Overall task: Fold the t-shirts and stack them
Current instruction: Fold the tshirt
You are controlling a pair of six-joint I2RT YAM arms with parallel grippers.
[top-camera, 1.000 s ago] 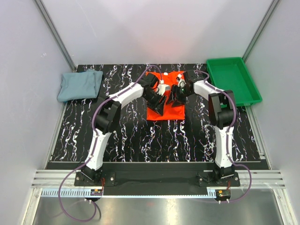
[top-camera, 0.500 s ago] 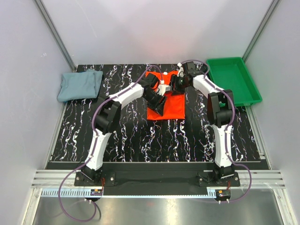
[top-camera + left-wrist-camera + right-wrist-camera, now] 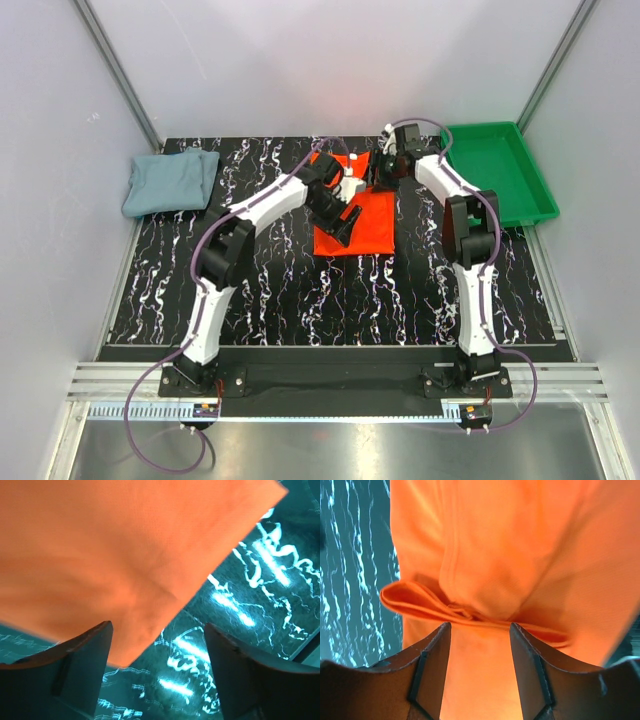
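The orange-red t-shirt point(image 3: 372, 228) lies folded into a rectangle at the middle back of the table. My left gripper point(image 3: 345, 218) hovers over its left part. In the left wrist view the left gripper point(image 3: 157, 627) is open, its fingers wide apart, with a corner of the orange cloth point(image 3: 125, 545) between them. My right gripper point(image 3: 378, 172) is over the shirt's right part. In the right wrist view the right gripper point(image 3: 480, 626) is open over the orange cloth point(image 3: 495, 555), a bunched fold just beyond its tips. The grey-blue t-shirt point(image 3: 170, 182) lies folded at the far left.
A green tray point(image 3: 497, 170) stands at the back right, close to the right arm. The black marbled table top point(image 3: 300, 300) spreads toward the near edge. Metal frame posts and white walls close in the sides and back.
The left gripper has opened and let go of the orange cloth. The right gripper has moved from the shirt's middle toward its far edge.
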